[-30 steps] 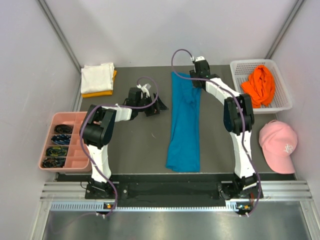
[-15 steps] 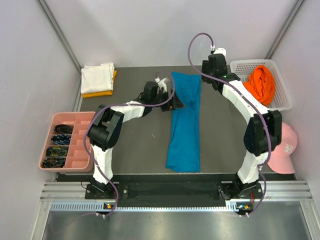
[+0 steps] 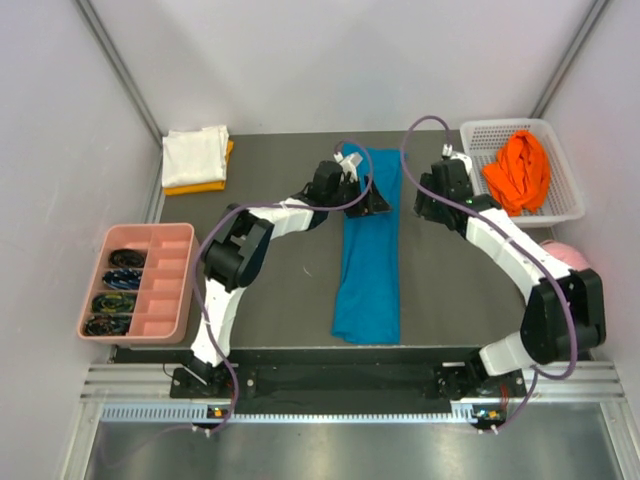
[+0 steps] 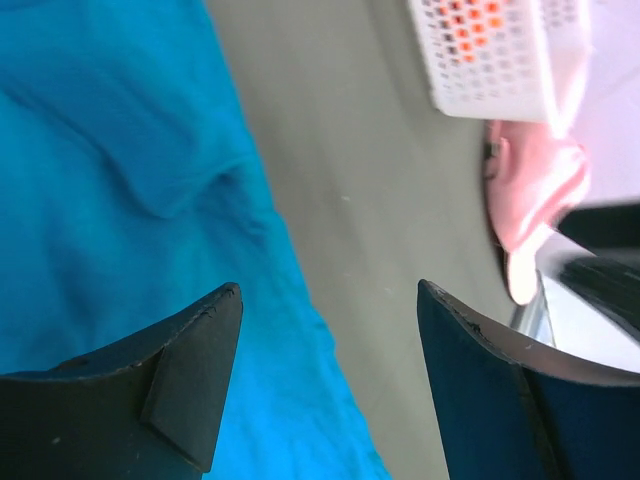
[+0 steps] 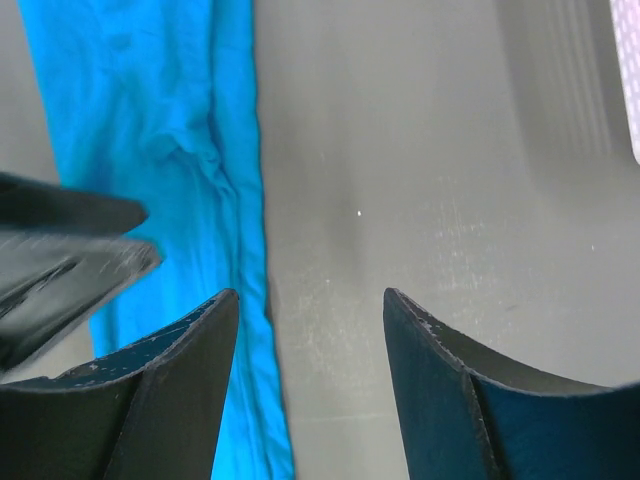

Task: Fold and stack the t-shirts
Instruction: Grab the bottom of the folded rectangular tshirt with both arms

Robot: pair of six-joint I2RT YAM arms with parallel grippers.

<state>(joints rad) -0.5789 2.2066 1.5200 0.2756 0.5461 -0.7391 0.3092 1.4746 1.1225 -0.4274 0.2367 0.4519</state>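
The teal-blue t-shirt lies folded into a long narrow strip down the middle of the dark table. My left gripper hovers open over the strip's upper part, its jaws straddling the shirt's right edge, nothing between them. My right gripper stands open just right of the strip, over bare table, with the teal cloth beside its left finger. A white t-shirt lies folded on a yellow-orange one at the back left. The bright orange t-shirt sits crumpled in the basket.
A white mesh basket stands at the back right. A pink cap lies below it, mostly behind my right arm. A pink compartment tray sits at the left edge. Grey walls close in on both sides.
My left gripper has swung right from the bare table onto the teal shirt's upper part. The right arm has left the shirt's top corner and moved right and nearer.
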